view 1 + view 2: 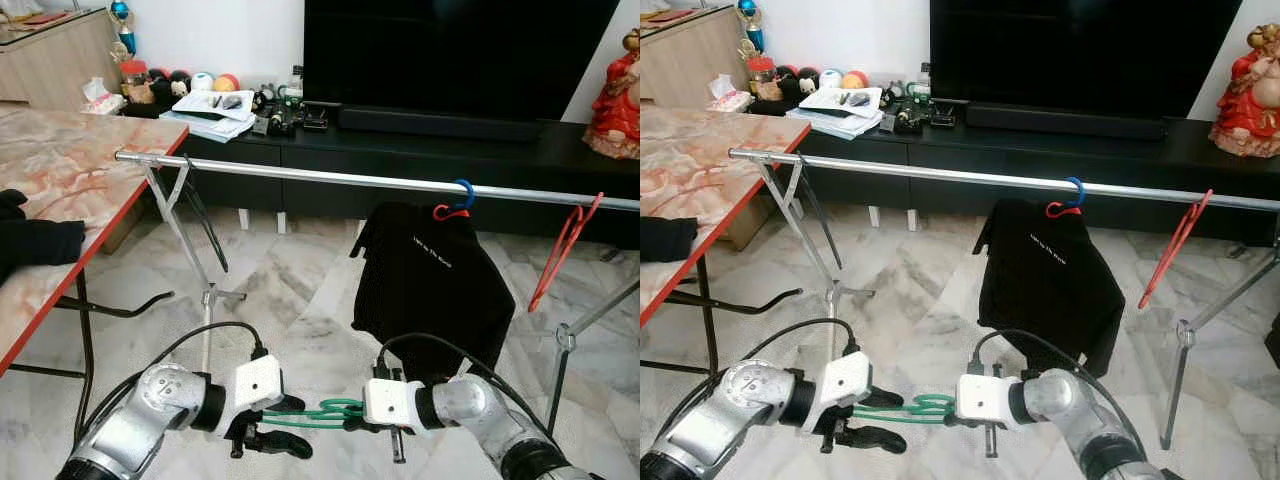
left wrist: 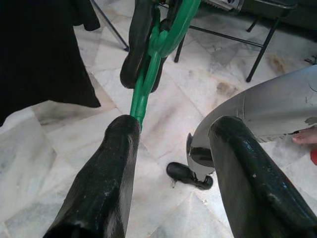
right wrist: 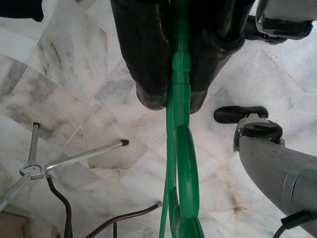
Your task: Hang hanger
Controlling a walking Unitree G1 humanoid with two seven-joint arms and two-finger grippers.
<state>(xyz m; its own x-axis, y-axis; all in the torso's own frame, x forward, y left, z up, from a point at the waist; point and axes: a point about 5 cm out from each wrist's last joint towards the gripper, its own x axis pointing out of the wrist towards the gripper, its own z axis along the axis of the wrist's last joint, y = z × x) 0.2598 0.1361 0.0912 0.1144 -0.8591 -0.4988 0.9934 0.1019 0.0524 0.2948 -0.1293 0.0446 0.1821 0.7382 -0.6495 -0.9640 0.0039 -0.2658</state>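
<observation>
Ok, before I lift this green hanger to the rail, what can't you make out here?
- Green hanger: its hook end sits behind the right gripper in the eye views.
- Left gripper: its fingers are apart, hanger touching one; real grip unclear.
- Print on the black shirt: too small to read.
- Rail: right end cut off.

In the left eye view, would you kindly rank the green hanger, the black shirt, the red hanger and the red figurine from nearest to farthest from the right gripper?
1. Green hanger: clamped in the right gripper, low between both arms.
2. Black shirt: hanging from the rail just above and beyond it.
3. Red hanger: further right along the rail.
4. Red figurine: on the black TV cabinet, far right.
</observation>
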